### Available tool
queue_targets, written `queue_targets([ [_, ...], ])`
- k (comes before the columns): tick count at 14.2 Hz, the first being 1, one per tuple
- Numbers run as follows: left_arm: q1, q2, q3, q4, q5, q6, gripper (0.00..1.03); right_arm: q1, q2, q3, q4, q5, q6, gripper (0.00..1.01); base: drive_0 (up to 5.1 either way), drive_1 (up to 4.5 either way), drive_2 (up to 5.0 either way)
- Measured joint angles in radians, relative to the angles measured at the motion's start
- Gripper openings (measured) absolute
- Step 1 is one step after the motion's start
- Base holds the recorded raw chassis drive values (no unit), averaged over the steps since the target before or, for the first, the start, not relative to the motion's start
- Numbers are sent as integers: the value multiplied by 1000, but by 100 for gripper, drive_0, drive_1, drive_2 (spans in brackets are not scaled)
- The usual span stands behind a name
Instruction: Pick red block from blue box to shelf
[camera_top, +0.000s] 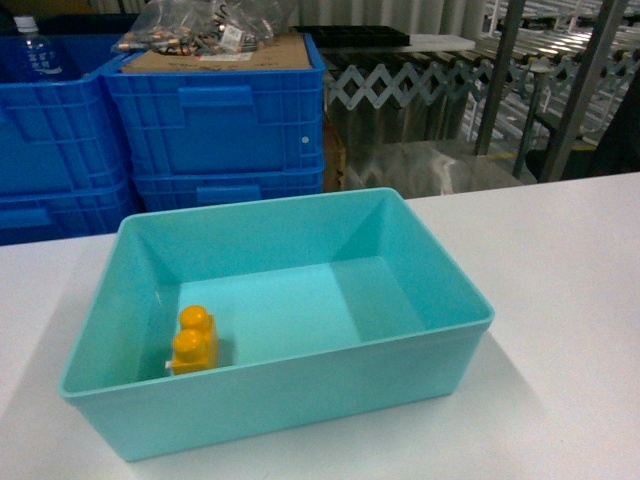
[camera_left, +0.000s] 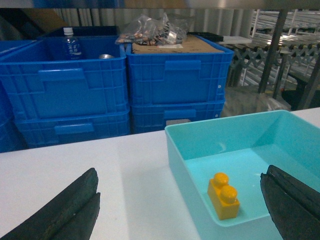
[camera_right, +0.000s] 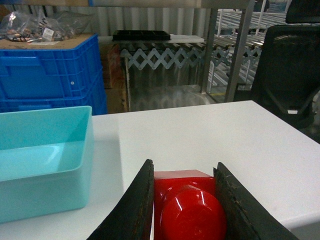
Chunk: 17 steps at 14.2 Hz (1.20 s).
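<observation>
The red block (camera_right: 187, 210) shows only in the right wrist view, stud toward the camera, with my right gripper (camera_right: 184, 167) shut on it above the white table, to the right of the blue box (camera_right: 45, 185). The blue box (camera_top: 300, 390) stands in the middle of the table and holds a yellow-orange two-stud brick (camera_top: 193, 342). My left gripper (camera_left: 181, 172) is open, held level in front of the box, with that brick (camera_left: 224, 196) between its fingers' lines. Steel posts of the shelf (camera_top: 497, 80) rise behind the table. Neither gripper shows in the head view.
Dark blue ribbed crates (camera_top: 215, 120) are stacked behind the table; one holds a water bottle (camera_top: 38, 50), another carries cardboard and a bag of parts (camera_top: 200, 25). A folding lattice barrier (camera_top: 400, 85) stands further back. A black chair (camera_right: 290, 70) is off the table's right edge.
</observation>
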Motion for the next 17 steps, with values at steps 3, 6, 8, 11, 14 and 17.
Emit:
queue_targets([
  [3, 0, 0, 0, 0, 0, 0, 98, 0, 0, 0, 0, 0, 0, 27, -148, -148, -148],
  [6, 0, 0, 0, 0, 0, 0, 98, 0, 0, 0, 0, 0, 0, 27, -153, -153, -153],
  [8, 0, 0, 0, 0, 0, 0, 98, 0, 0, 0, 0, 0, 0, 27, -147, -147, -147],
  [11, 0, 0, 0, 0, 0, 0, 98, 0, 0, 0, 0, 0, 0, 27, -150, -150, -150],
  [14, 0, 0, 0, 0, 0, 0, 98, 0, 0, 0, 0, 0, 0, 27, -161, -161, -161],
  [17, 0, 0, 0, 0, 0, 0, 98, 0, 0, 0, 0, 0, 0, 27, -148, -148, -148],
])
